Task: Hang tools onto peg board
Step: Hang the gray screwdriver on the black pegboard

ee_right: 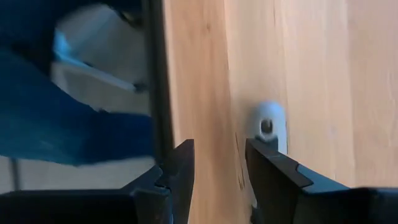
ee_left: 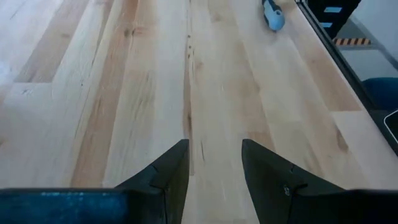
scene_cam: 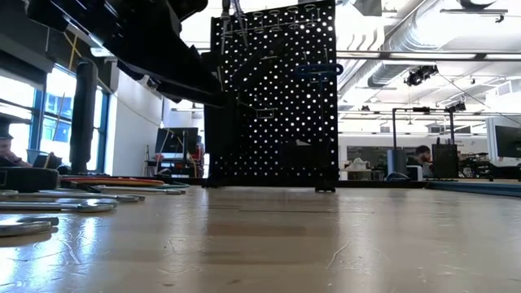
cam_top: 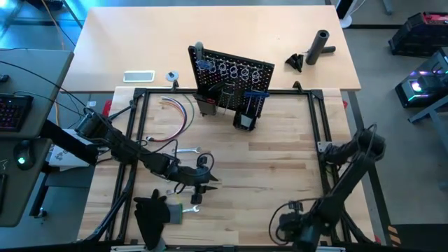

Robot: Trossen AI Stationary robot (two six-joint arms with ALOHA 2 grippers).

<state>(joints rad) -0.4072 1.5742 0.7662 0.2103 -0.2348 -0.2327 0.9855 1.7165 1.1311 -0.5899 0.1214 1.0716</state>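
Note:
The black peg board [cam_top: 231,77] stands upright at the table's far side, with a row of silver rings [cam_top: 234,70] near its top and blue-handled tools [cam_top: 256,94] hanging on it. Silver wrenches [cam_top: 186,150] lie flat on the wood at the left, also in the low view [scene_cam: 57,203]. My left gripper [cam_top: 210,183] hovers open over the near-left part of the table, beside those tools. Only bare wood shows between its fingers [ee_left: 214,146]. My right gripper [cam_top: 285,225] is open at the table's near edge, pointing steeply down, with nothing between its fingers [ee_right: 219,144].
A black glove-like cloth [cam_top: 150,213] lies at the near left, and a bundle of coloured wires [cam_top: 178,112] lies left of the board. A black frame rail [cam_top: 318,119] borders the wooden top. A black cylinder [cam_top: 320,45] stands far right. Bare wood [cam_top: 280,161] spreads across the middle.

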